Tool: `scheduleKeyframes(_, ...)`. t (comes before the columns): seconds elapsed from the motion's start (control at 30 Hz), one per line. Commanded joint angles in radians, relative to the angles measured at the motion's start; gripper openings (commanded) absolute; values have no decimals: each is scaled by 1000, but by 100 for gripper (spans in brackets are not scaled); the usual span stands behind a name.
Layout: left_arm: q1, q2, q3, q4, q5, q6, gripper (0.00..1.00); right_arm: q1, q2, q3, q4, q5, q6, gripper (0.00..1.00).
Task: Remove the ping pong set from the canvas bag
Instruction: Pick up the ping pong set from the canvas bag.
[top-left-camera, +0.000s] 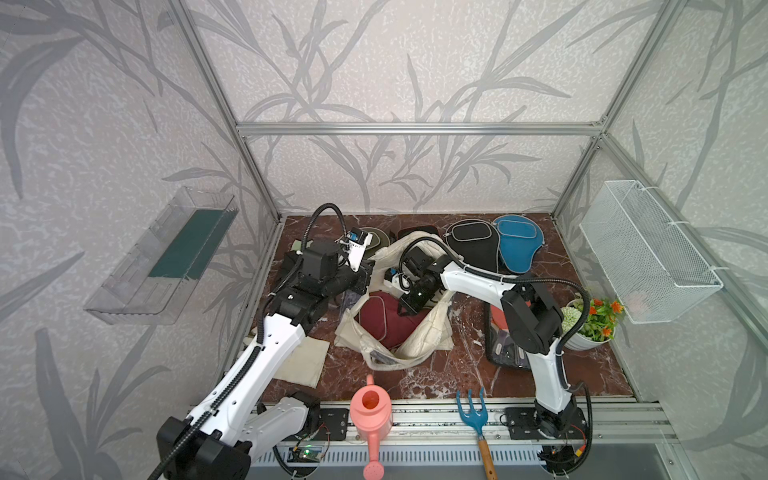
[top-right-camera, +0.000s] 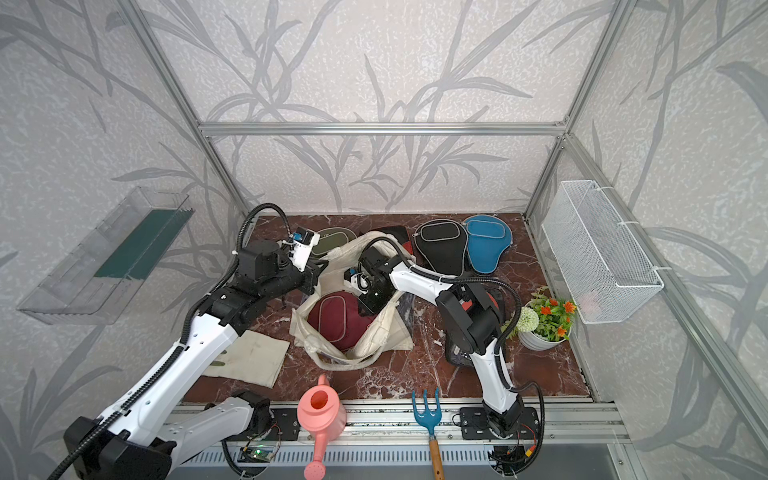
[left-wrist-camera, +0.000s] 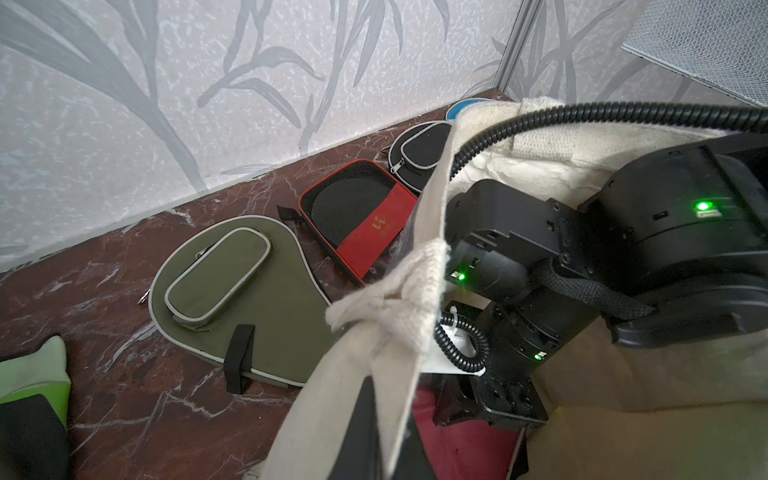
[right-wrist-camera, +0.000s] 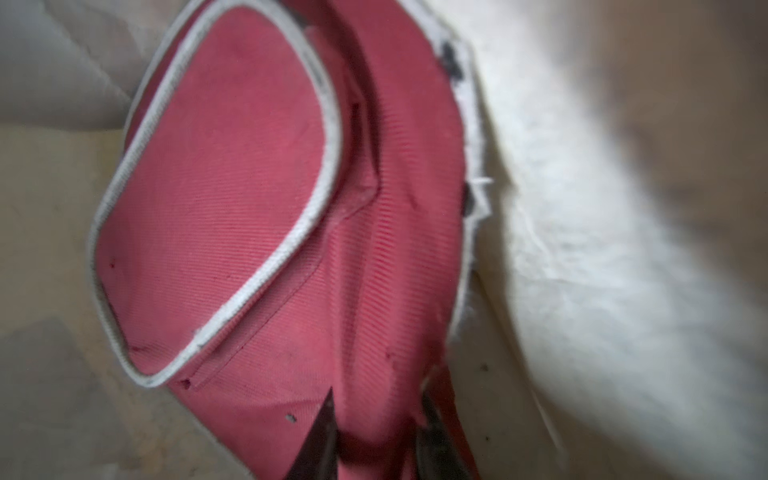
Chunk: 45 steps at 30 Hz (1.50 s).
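R gripper (right-wrist-camera: 376, 419) clenched on maroon case (right-wrist-camera: 249, 208), inside canvas bag (top-left-camera: 428, 336).
Case axis runs straight out from jaws; L gripper (top-left-camera: 365, 276) pinches bag rim.

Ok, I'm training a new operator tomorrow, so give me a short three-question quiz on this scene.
1. Which paddle case lies inside the canvas bag? A the olive case, B the maroon case, C the blue case.
2. True or false: the left tool pinches the bag's cream edge.
3. Fill in: the right tool grips the ___ case.
Key: 1 B; 2 true; 3 maroon.
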Motion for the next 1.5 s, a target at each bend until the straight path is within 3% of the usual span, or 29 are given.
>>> scheduleKeyframes(0.0,3,-41,-11,17,16,4,0,-10,-48,-44,-104,59,14,7)
scheduleKeyframes(0.03,2,-46,-11,14,13,3,0,-11,-66,-49,-104,67,15,0)
scheduleKeyframes(0.07,2,-49,-10,12,9,3,0,-13,-82,-51,-106,78,15,0)
scheduleKeyframes(0.77,1,-53,-5,2,8,-3,0,-26,-473,-77,-75,340,-75,0)
scheduleKeyframes(1.1,1,-36,12,1,27,-5,0,46,-674,-212,163,659,-227,0)
scheduleKeyframes(1.47,1,-10,31,-12,27,5,0,52,-777,-251,228,638,-256,0)
